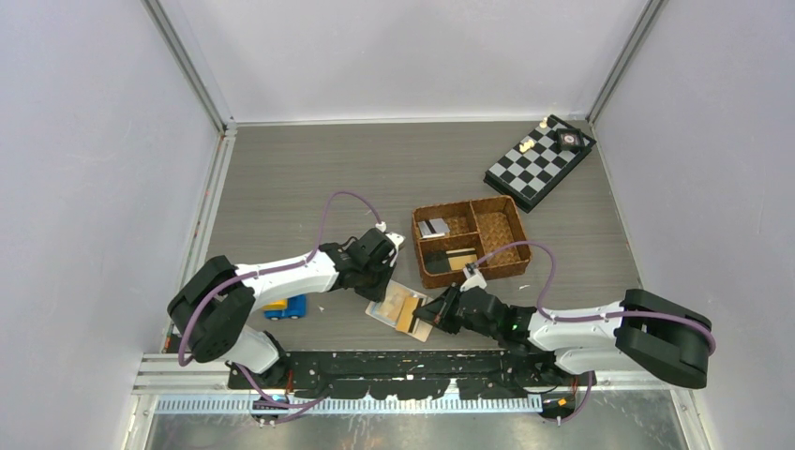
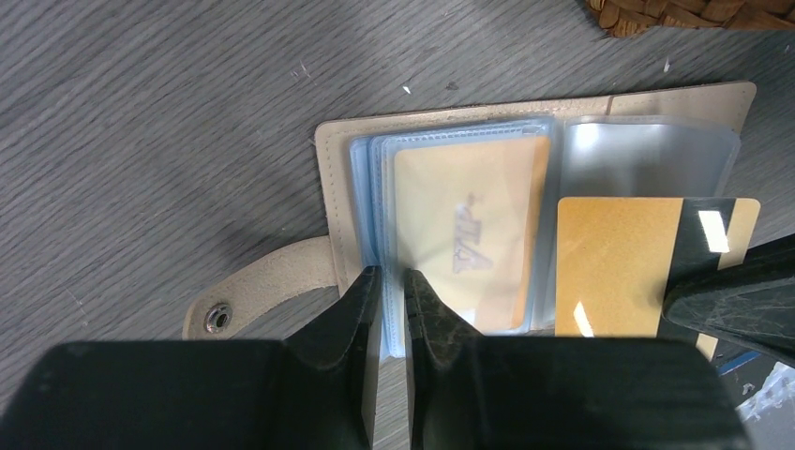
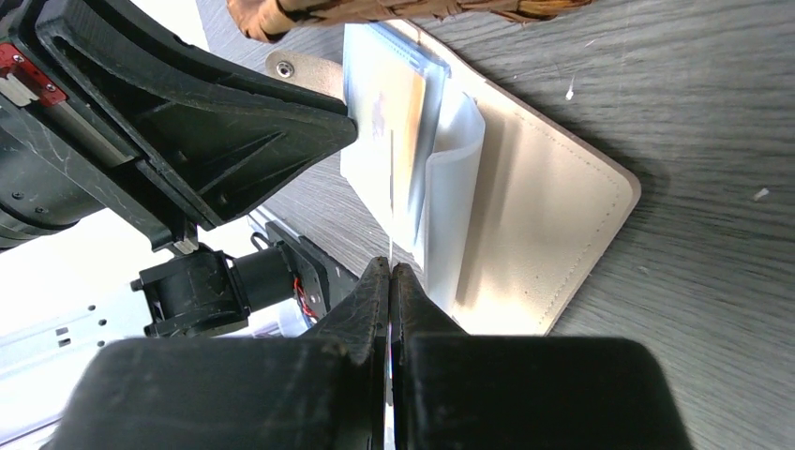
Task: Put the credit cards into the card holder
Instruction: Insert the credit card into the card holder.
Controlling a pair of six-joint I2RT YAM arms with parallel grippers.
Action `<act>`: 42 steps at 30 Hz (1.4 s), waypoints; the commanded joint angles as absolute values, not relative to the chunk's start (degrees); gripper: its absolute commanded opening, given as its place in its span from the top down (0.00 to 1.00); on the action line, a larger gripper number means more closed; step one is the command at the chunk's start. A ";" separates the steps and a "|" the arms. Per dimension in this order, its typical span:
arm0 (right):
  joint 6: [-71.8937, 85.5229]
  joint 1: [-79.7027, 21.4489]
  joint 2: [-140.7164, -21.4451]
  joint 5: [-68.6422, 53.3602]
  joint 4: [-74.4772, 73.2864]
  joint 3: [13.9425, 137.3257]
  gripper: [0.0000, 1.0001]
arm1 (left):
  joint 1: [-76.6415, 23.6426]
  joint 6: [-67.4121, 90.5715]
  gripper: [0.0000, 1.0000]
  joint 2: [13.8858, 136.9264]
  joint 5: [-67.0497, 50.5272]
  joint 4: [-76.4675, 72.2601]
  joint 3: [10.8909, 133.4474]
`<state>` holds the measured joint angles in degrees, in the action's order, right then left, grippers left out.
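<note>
From above, the open card holder [image 1: 387, 306] lies on the grey wood-grain table [image 1: 319, 178] near the front edge, between the two arms. The left claw [image 1: 383, 284] reaches its left edge and the right claw [image 1: 428, 315] its right side, where a gold card [image 1: 409, 316] lies over it. Just behind stands a brown woven divided basket [image 1: 469, 202]. Its left compartments hold a silver-grey card [image 1: 433, 227] and a black card [image 1: 436, 263]. A folding chessboard [image 1: 539, 164] sits at the far right, and a blue and yellow toy [image 1: 286, 307] is near the left arm.

From the left wrist, the left claw is clenched on the near edge of the holder's pale blue sleeves, its fingers almost together with sleeve material between them. One sleeve already contains a yellow-tan card [image 2: 469, 230]. The beige snap tab [image 2: 253, 295] lies flat to the left. The gold card, with a black stripe, lies over the clear right-hand sleeve, and the other claw holds its right end.

From the right wrist, the right claw is clamped tight on the gold card, seen edge-on as a thin line running toward the raised sleeves. The beige cover lies flat to the right.
</note>
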<state>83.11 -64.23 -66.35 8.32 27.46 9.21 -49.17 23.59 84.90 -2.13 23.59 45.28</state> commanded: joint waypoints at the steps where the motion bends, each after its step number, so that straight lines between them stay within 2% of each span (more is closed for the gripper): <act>1: 82.85 -64.24 -66.67 9.88 28.82 9.87 1.00 | -49.13 22.76 0.86 87.90 2.46 23.93 44.32; 12: 83.24 -64.24 -70.60 9.49 33.09 9.73 0.99 | -49.19 22.68 0.87 87.97 2.38 24.06 44.36; 29: 83.28 -64.18 -68.33 9.80 31.62 9.45 0.99 | -49.13 22.68 0.87 88.42 2.46 24.23 44.56; 42: 83.67 -64.25 -70.99 9.85 33.33 9.48 0.99 | -49.18 22.68 0.88 88.62 2.46 24.31 44.70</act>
